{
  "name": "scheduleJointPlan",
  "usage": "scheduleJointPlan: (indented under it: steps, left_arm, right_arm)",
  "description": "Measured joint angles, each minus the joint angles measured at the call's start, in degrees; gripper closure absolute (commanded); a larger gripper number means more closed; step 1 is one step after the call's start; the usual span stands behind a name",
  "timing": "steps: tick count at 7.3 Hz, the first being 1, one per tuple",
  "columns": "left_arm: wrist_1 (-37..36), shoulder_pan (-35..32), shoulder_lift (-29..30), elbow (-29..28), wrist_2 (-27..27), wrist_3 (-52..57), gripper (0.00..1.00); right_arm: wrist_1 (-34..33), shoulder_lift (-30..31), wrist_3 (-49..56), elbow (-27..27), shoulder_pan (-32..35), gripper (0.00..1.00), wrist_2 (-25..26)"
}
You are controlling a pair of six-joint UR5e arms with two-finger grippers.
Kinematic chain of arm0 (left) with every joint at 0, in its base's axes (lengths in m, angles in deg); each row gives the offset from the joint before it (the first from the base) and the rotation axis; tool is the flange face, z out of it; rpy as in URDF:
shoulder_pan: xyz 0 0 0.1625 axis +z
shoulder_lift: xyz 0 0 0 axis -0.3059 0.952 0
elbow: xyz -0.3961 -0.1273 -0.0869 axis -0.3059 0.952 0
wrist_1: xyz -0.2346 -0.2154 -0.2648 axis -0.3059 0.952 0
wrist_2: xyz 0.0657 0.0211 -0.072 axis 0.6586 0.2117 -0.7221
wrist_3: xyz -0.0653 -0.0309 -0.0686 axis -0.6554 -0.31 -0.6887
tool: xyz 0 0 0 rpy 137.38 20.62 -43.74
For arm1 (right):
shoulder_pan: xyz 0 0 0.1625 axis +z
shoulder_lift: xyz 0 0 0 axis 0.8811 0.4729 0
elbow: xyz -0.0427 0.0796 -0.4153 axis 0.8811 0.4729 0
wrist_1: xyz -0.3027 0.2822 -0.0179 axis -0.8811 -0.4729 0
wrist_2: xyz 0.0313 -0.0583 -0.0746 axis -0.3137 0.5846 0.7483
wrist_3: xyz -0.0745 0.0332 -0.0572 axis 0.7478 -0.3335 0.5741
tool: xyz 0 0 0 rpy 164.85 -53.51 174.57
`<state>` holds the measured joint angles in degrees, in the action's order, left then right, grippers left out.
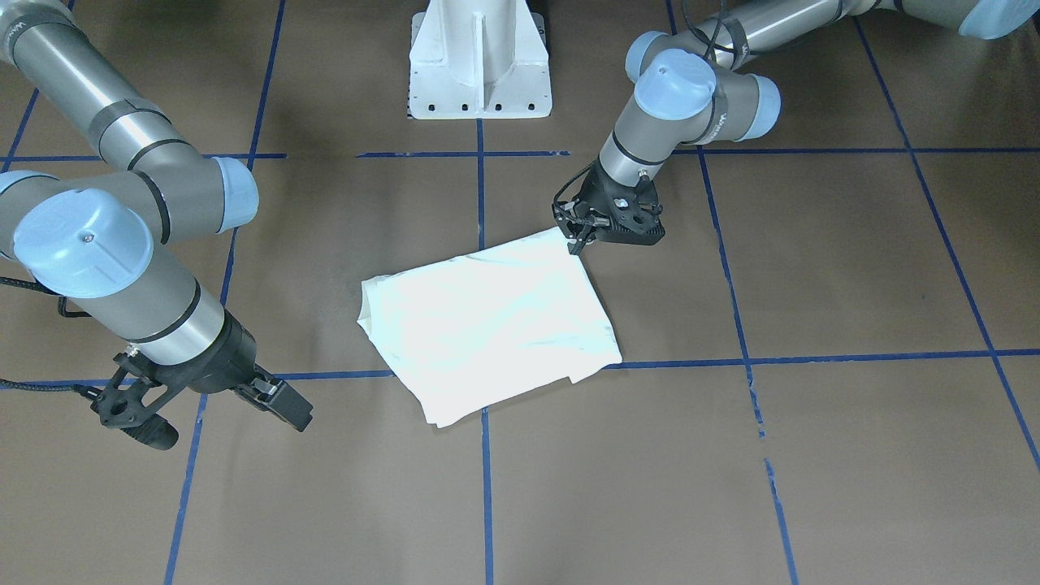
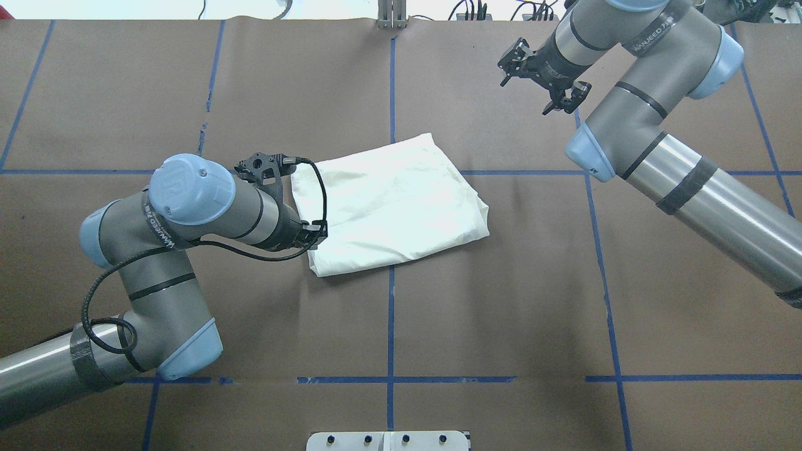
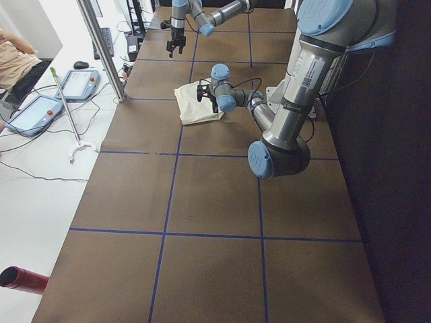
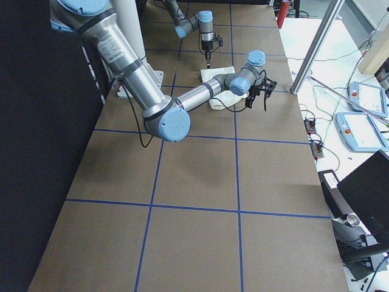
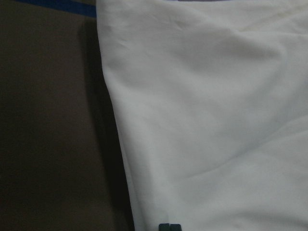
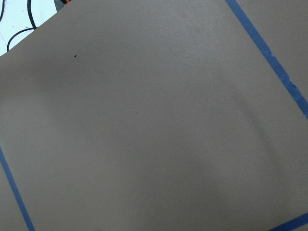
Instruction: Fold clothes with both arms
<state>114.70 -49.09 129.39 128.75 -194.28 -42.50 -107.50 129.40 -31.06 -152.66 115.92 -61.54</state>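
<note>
The brown table, gridded with blue tape lines, carries the T-shirt near its middle. The T-shirt is folded to a rough rectangle, plain cream side up, and lies flat across a tape crossing. The left arm bends low just beside the T-shirt, on its left edge. The right arm reaches well apart from the T-shirt, off its far right side. The right claw hangs over bare table, its fingers spread wide and gripping nothing. The left claw meets the T-shirt's near-left corner with its fingertips clenched together; whether cloth is pinched between them I cannot tell
</note>
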Motion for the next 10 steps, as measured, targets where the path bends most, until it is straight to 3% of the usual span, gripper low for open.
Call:
scheduleJointPlan:
  steps: [10]
  left_arm:
    - [-0.90,2.75,-0.82,-1.40,0.04,-1.76,1.00]
  right_arm:
    - [-0.17,0.15,-0.31,-0.91,0.00,0.00,-0.05]
